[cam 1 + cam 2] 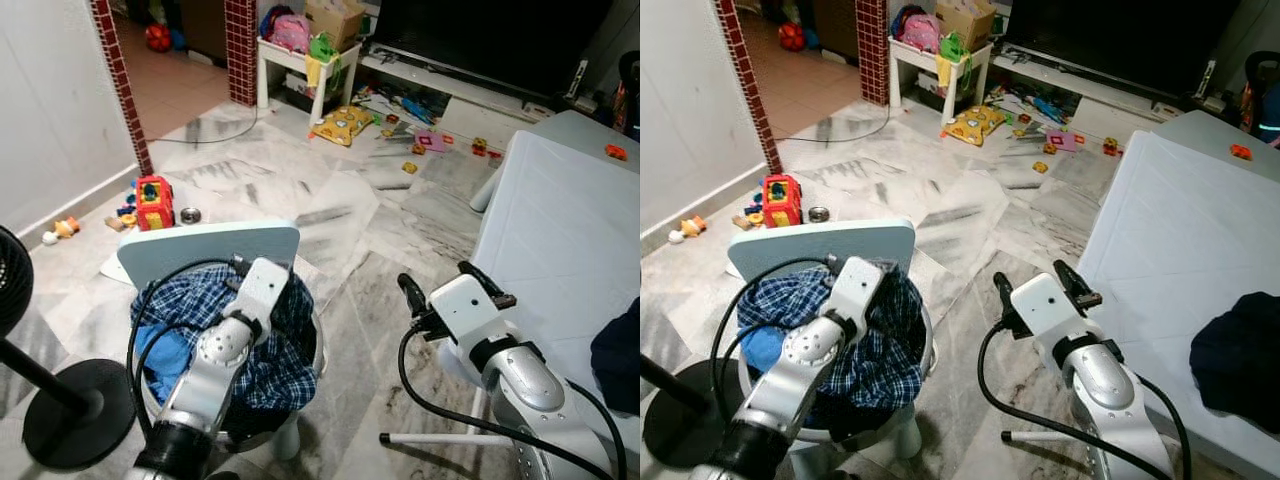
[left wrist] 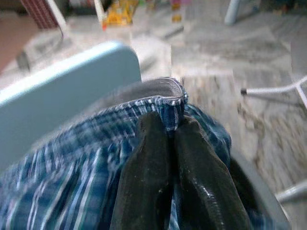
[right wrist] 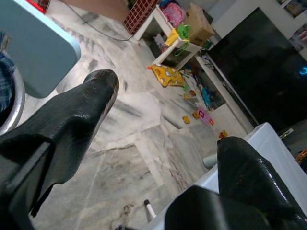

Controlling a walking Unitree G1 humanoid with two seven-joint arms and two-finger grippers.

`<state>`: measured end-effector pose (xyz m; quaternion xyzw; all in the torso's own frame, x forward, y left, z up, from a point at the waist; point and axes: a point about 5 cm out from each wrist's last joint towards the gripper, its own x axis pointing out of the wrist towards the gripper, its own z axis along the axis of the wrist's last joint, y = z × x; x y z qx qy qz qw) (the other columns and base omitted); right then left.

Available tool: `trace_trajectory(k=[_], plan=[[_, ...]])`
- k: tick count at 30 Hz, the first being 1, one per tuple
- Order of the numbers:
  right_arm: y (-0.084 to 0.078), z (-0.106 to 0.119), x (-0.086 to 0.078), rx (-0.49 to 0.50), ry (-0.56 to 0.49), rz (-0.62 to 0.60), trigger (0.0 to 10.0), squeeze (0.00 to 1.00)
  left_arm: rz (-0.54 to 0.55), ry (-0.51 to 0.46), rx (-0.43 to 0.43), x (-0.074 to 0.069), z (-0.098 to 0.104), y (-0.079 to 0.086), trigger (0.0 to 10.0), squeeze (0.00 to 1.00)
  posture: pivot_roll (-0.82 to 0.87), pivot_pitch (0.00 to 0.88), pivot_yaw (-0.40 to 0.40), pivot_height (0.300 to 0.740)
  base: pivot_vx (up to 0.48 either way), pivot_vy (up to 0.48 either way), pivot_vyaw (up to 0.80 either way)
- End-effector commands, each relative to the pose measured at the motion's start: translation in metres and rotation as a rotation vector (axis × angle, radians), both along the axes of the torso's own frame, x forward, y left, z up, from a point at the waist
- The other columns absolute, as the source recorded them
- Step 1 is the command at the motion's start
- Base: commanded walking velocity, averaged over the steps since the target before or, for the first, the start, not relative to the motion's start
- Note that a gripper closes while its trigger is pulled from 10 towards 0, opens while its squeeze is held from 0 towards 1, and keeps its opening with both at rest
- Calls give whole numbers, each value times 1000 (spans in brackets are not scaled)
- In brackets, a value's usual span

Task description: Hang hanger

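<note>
Fingers (image 2: 158,167) of the left gripper (image 2: 171,125) are pressed together, pinching the hem of a blue plaid shirt (image 1: 265,365) heaped in a round laundry basket (image 1: 318,352), beside a pale blue board (image 1: 205,248) leaning against the basket's far side. Fingers (image 3: 81,112) of the right gripper (image 1: 440,282) are spread wide and hold nothing, hovering above the marble floor (image 1: 330,200) just beside the white table (image 1: 560,240). A dark garment (image 1: 1240,355) lies on the table. No hanger can be made out.
</note>
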<state>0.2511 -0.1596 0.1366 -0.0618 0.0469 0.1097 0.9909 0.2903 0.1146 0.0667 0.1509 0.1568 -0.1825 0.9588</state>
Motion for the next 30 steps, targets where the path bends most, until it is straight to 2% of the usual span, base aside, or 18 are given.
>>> trace_trajectory(k=[1,6,8,10,11,12,13,14,15,16,18,19,20,21,29,30], plan=[[-9,-2,1,-14,-2,-27,10000,0,-11,37,-5,-5,1,1,1569,0,115,0,-111,740,0,0,0],[-12,-3,2,-21,-5,-30,10000,0,33,92,3,-3,0,9,1569,0,119,0,-106,740,0,0,0],[-11,-3,4,-23,-9,-29,10000,0,27,108,16,-3,-2,9,1882,0,118,0,-105,740,0,0,0],[-11,-2,5,-24,-15,-27,10000,0,26,126,27,-3,-4,8,2667,0,114,0,-102,740,0,0,0],[-11,-2,5,-24,-15,-27,10000,0,26,126,27,-3,-4,8,2667,0,114,0,-102,740,0,0,0],[-11,-1,6,-25,-19,-27,10000,0,28,139,37,-4,-4,8,3451,0,112,0,-102,740,0,0,0],[-11,-1,6,-25,-20,-27,10000,0,24,152,46,-5,-5,7,7490,0,111,0,-102,740,0,0,0],[-11,-1,6,-26,-21,-26,10000,0,22,163,51,-5,-6,7,8471,0,109,0,-103,740,0,0,0],[-11,-1,5,-27,-21,-26,10000,0,22,171,52,-6,-7,7,8745,0,109,0,-103,740,0,0,0],[-12,-2,5,-30,-19,-25,10000,0,15,188,52,-8,-9,7,10000,0,107,0,-105,740,0,0,0],[-13,-2,5,-33,-18,-25,10000,0,20,195,44,-8,-10,6,10000,0,107,0,-106,740,0,0,0],[-14,-2,5,-34,-18,-24,10000,0,23,200,31,-8,-9,6,10000,941,106,0,-107,740,0,0,0],[-14,-2,5,-35,-19,-24,10000,0,23,203,24,-8,-9,5,10000,941,106,0,-107,740,0,0,0],[-14,-2,5,-36,-19,-24,10000,0,23,203,20,-8,-9,5,10000,1000,105,0,-108,740,0,0,0],[-14,-2,6,-41,-22,-21,10000,0,34,193,55,-7,-9,5,10000,1000,102,0,-111,740,0,0,0],[-14,-2,6,-43,-21,-20,10000,0,36,196,59,-7,-9,4,10000,553,100,0,-112,740,0,0,0]])
